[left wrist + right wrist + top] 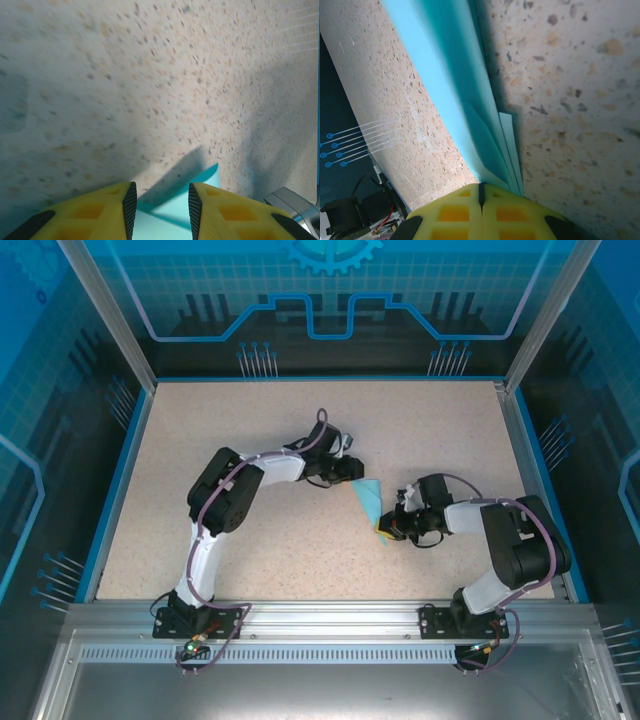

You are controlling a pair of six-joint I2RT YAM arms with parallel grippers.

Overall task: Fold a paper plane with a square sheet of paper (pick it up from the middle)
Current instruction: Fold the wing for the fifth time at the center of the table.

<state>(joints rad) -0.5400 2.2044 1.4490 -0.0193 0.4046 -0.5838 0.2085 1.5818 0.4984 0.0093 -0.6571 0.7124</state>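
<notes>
The square sheet of paper [367, 498] is folded into a narrow turquoise wedge with several layers and lies on the speckled table [250, 420] between the two arms. My left gripper [350, 472] sits at its far end. In the left wrist view the yellow fingers [115, 210] stand apart, and the paper [167, 220] shows low in the gap of the left gripper [160, 192], none of it pinched. My right gripper [386, 527] is at the near tip. In the right wrist view the right gripper [481, 189] is shut, with the paper's layered edges [455, 85] running out from its fingertips.
Blue-edged walls [130, 440] and metal posts [105, 310] fence the table on three sides. The arms' mounting rail [330, 618] runs along the near edge. Open tabletop lies to the left, right and far side of the paper.
</notes>
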